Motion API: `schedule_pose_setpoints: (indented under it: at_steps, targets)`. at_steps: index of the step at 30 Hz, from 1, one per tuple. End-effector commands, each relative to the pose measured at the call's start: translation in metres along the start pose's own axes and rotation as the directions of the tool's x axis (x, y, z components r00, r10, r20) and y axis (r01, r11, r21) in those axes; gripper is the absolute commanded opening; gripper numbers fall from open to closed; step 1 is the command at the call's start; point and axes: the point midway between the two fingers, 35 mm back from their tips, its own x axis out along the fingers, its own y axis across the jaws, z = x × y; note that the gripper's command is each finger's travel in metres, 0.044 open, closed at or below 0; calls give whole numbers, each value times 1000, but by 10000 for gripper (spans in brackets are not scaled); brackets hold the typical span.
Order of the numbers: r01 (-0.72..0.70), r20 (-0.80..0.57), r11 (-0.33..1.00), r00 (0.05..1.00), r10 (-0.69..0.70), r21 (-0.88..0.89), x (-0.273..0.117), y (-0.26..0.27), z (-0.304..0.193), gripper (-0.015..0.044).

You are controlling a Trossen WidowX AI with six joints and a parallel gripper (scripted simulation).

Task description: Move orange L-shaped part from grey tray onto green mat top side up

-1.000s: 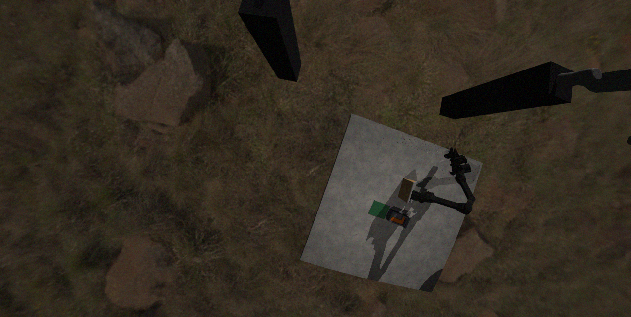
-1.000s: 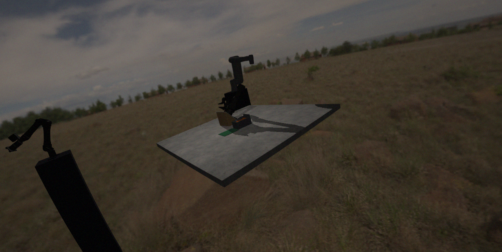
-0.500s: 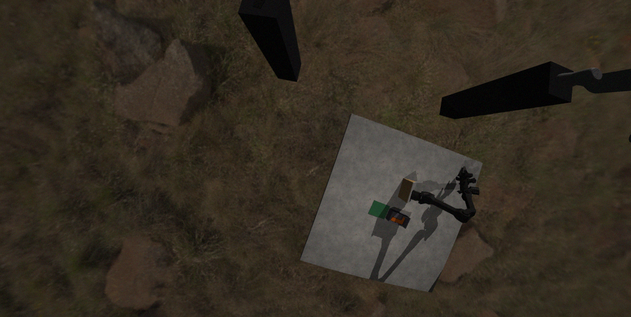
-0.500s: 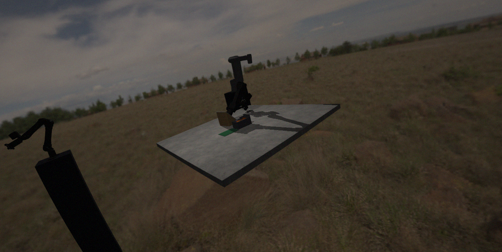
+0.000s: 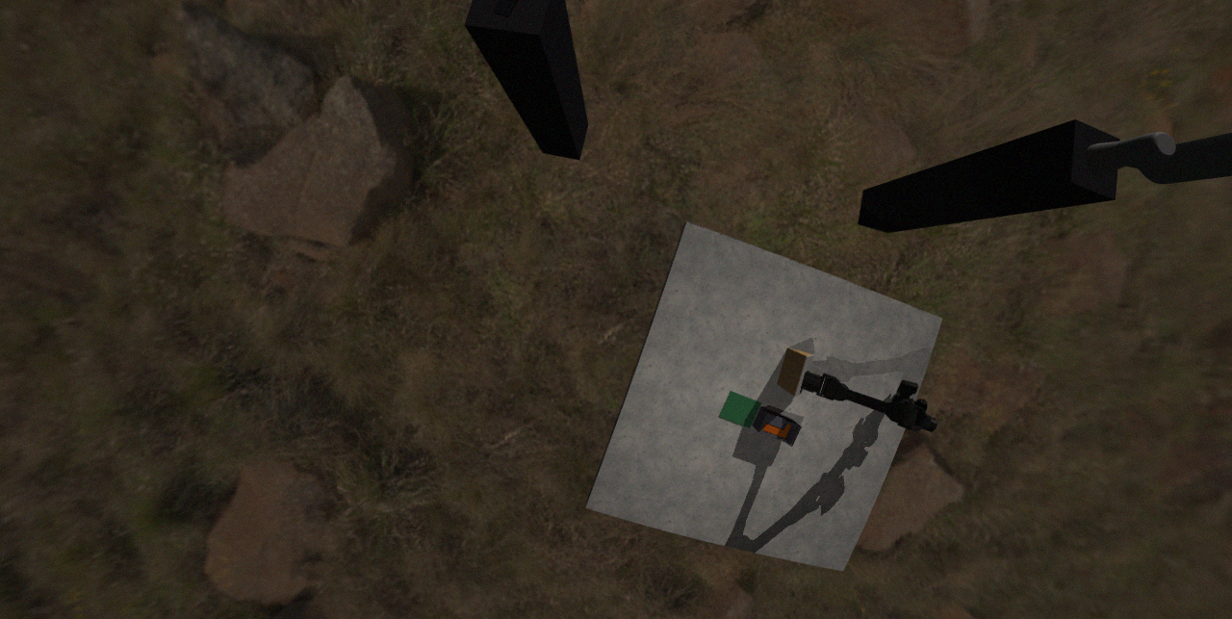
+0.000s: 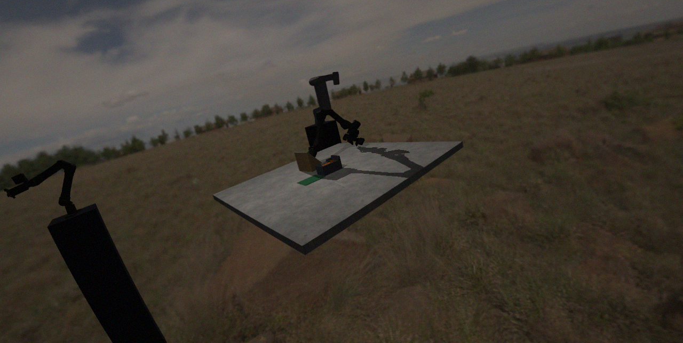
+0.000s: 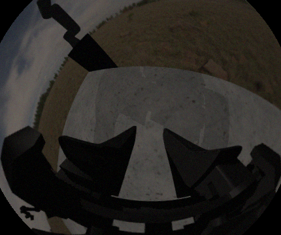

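Note:
The orange part [image 5: 778, 431] [image 6: 330, 161] lies in the dark grey tray [image 5: 761, 420] [image 6: 329, 169]; it is too small in view to tell whether it is flush or tilted. The green mat [image 5: 738, 408] [image 6: 308, 180] lies flat beside the tray with nothing on it. My gripper [image 7: 149, 130] is partly open, with nothing between its fingertips. It is over the table's right side in the top view, well away from tray and mat. The wrist view shows bare tabletop past the fingers; the tray, part and mat are not seen there.
A brown upright block [image 5: 792, 371] [image 6: 305, 161] stands close to the tray, beside my arm's base. The pale table [image 5: 672, 339] [image 6: 295, 216] [image 7: 245, 104] has open edges. Black pedestals [image 5: 533, 64] [image 6: 100, 264] [image 7: 91, 53] bearing other arms stand off the table.

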Motion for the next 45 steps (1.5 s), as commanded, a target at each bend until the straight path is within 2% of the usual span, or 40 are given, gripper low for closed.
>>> schedule_pose_setpoints:
  at_steps: [1,5,10,15,22,28,32,36,42,45]
  targets:
    - [183,-24,983,983,-182,14,-25,-57,-6,180]
    - [307,-37,952,951,-307,-11,-47,-95,-10,180]
    - [490,-146,871,865,-479,45,-93,-154,-45,180]
    - [606,-264,793,776,-573,61,-141,-193,-82,180]
    - [756,-519,611,630,-578,237,-232,-228,-176,180]
    - [834,-669,373,549,-501,406,-318,-216,-249,180]
    - [832,-724,166,544,-424,529,-366,-189,-289,180]
    - [764,-721,-31,594,-356,645,-401,-153,-321,180]
    - [541,-615,-295,714,-335,788,-434,-93,-348,180]
    - [422,-550,-376,754,-360,825,-443,-71,-353,180]
